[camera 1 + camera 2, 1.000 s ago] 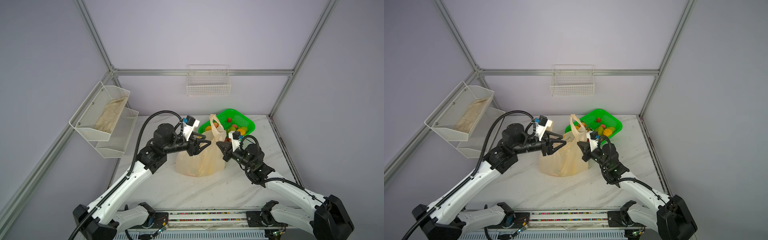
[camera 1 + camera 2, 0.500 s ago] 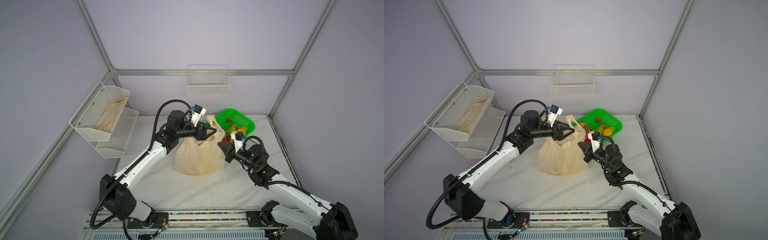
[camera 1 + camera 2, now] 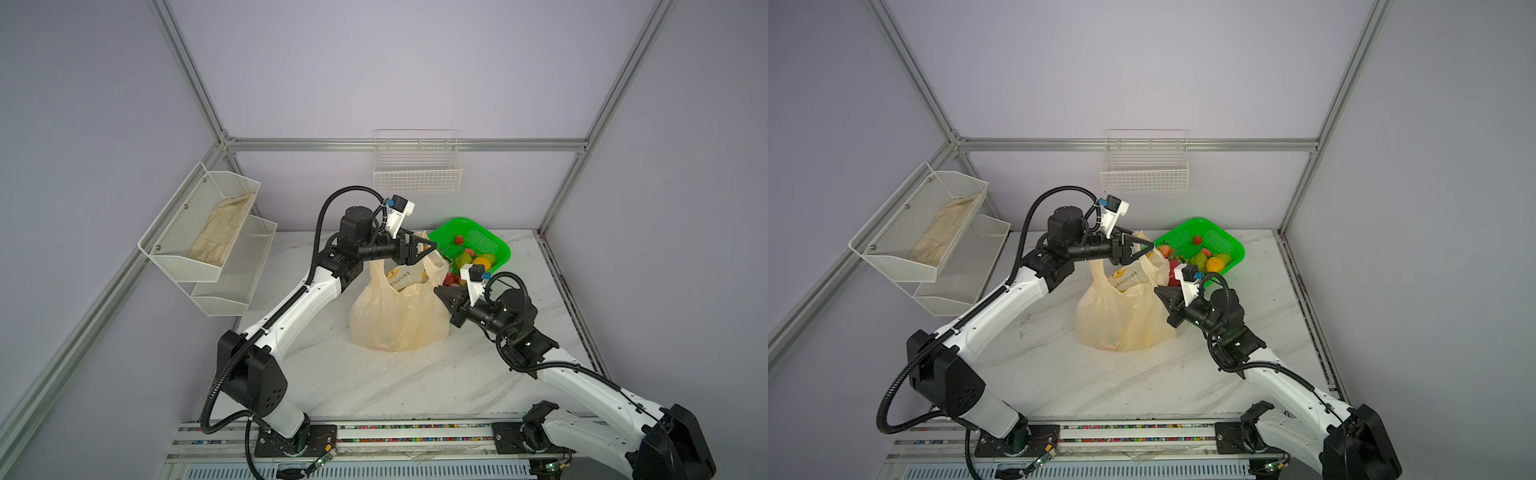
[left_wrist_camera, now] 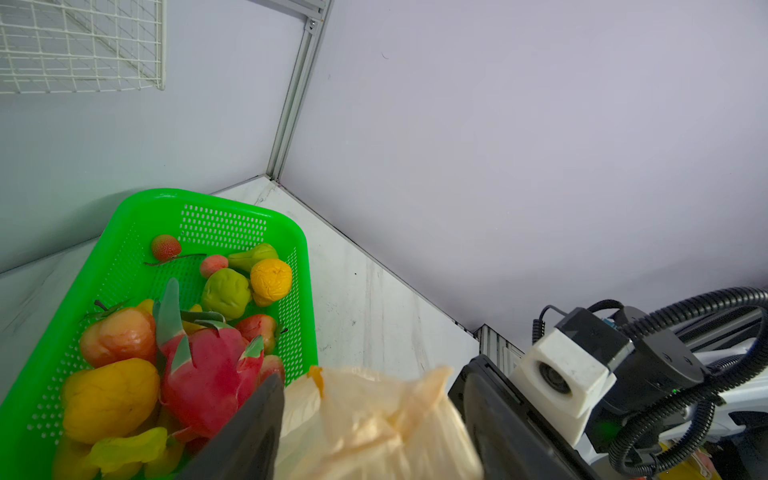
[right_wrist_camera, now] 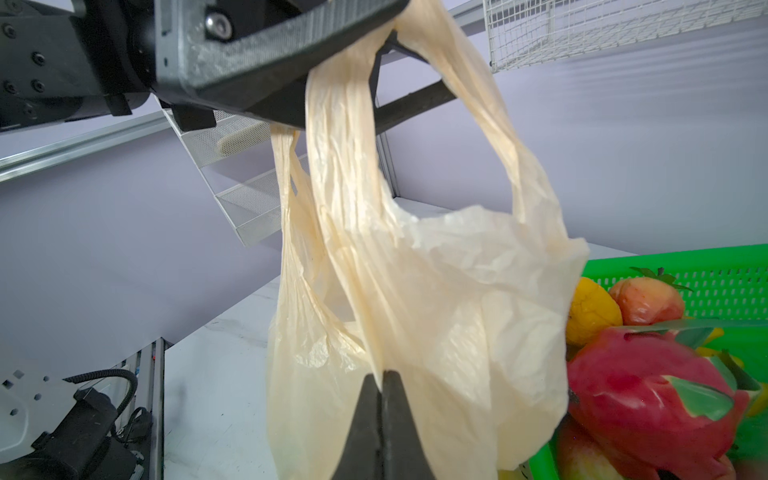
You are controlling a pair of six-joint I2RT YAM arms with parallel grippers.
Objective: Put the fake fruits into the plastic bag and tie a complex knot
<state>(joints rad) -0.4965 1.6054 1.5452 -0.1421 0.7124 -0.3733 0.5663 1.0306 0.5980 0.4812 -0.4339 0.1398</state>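
The cream plastic bag (image 3: 399,316) (image 3: 1125,320) stands mid-table, with coloured fake fruits (image 3: 384,343) showing faintly through its base. My left gripper (image 3: 432,248) (image 3: 1150,248) (image 4: 374,374) hovers over the bag's mouth. Its jaws are spread wide, and the handle loops (image 5: 345,137) hang up to its fingers (image 5: 291,37) unpinched. My right gripper (image 3: 436,291) (image 3: 1156,289) (image 5: 382,374) is shut on a fold of the bag's right rim (image 5: 436,311). More fruits (image 3: 473,259) (image 4: 224,291), among them a dragon fruit (image 5: 644,382), lie in the green basket. No knot is in view.
The green basket (image 3: 478,232) (image 3: 1219,235) (image 4: 224,224) sits at the back right, touching the bag. A wire shelf holding a cloth (image 3: 220,232) hangs on the left wall. A wire basket (image 3: 415,166) hangs on the back wall. The arm rail (image 3: 395,430) runs along the front edge.
My left gripper has swung from the bag's left side back over its mouth, and its jaws have spread wider around the handles. The right gripper has stayed shut on the rim.
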